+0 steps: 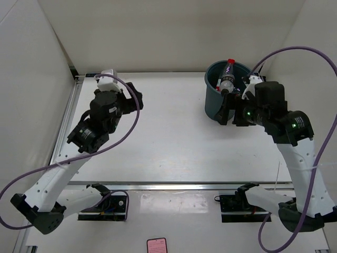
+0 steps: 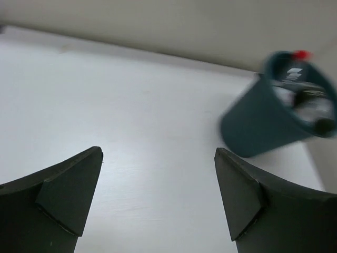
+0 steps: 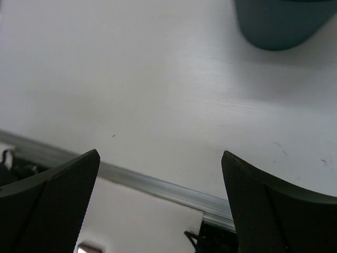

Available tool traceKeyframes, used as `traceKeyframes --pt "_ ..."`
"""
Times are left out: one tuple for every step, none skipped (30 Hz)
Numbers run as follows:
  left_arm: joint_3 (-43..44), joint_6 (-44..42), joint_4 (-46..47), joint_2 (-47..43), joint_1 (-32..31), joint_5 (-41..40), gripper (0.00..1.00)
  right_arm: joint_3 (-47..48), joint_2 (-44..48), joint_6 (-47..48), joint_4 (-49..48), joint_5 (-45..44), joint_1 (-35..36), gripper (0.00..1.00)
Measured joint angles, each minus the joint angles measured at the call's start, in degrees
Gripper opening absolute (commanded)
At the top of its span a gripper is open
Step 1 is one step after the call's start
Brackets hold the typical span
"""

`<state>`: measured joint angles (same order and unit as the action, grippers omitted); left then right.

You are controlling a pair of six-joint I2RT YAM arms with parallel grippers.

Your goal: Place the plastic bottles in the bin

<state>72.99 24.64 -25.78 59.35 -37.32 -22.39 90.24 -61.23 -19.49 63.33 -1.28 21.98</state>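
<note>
The dark teal bin (image 1: 212,103) stands at the back right of the white table. Plastic bottles (image 1: 227,74) lie inside it, one with a red cap and dark label. The left wrist view shows the bin (image 2: 254,132) blurred at right, with the bottles (image 2: 308,100) in its mouth. My right gripper (image 1: 230,114) is open and empty, just in front of the bin; its wrist view (image 3: 160,179) shows the bin's base (image 3: 279,26) at the top. My left gripper (image 1: 135,98) is open and empty over the back left of the table, also in its own view (image 2: 158,174).
White walls enclose the table at the back and both sides. A metal rail (image 3: 158,184) runs along the table's front edge, with the arm bases beyond it. A small pink object (image 1: 156,245) lies at the near edge.
</note>
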Motion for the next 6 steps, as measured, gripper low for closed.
traceKeyframes --pt "-0.3 0.0 -1.7 0.0 1.0 -3.0 1.00 0.7 -0.8 0.4 -0.1 3.6 0.0 1.00" --pt "-0.5 -0.2 -3.4 0.4 1.9 -5.4 1.00 1.5 -1.7 0.6 -0.3 6.8 0.0 1.00" --pt "-0.8 -0.1 -5.1 1.1 3.0 -7.9 1.00 2.1 -2.8 0.7 -1.0 9.5 0.2 1.00" --pt "-1.1 0.1 -6.7 1.9 4.0 -10.1 1.00 2.3 -3.6 0.7 -1.6 11.2 0.3 1.00" --pt "-1.3 0.5 -8.2 2.7 4.8 -12.0 1.00 2.3 -4.5 0.7 -1.9 12.7 0.6 1.00" --pt "-1.4 1.0 -10.0 3.5 5.8 -13.8 1.00 2.2 -5.2 0.7 -2.1 13.6 0.7 1.00"
